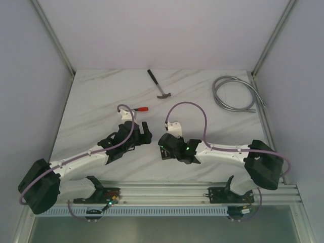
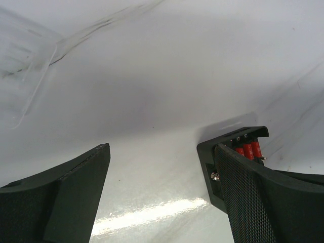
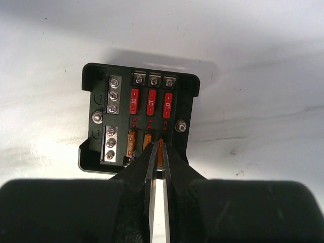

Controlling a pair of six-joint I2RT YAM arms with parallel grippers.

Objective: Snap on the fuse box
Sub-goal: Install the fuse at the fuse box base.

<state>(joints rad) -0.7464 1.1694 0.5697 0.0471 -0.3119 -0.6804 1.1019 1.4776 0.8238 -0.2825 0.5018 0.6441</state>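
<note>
Right gripper (image 3: 157, 151) first, and it's my busy one: fingers squeezed to a thin slit, tips planted on the near row of the fuse box (image 3: 124, 121). They sit right at the last of the orange fuses (image 3: 132, 144), the one on the right of that row. Whether I truly pinch that fuse or only touch it, I cannot tell; the tips cover most of it.

The box lies flat on the white table (image 3: 263, 66) with its inside showing. I see three red fuses (image 3: 151, 103) in the far row, three orange ones nearer me, and silver screw strips (image 3: 110, 144) down its left side.

Over to my left gripper (image 2: 162, 149): jaws spread wide, nothing between them, only bare table below. The fuse box (image 2: 210, 152) peeks out just beyond my right-hand finger (image 2: 258, 202), red fuses visible over its edge, outside the jaws.

From above, the left gripper (image 1: 144, 132) and the right gripper (image 1: 163, 146) meet nose to nose near the middle of the table (image 1: 101, 96). The box is mostly hidden beneath the right one there.

Further back lie a hammer (image 1: 159, 85), a small red-handled tool (image 1: 142, 108) and a coiled grey hose (image 1: 235, 93), all well apart from my fingers.
</note>
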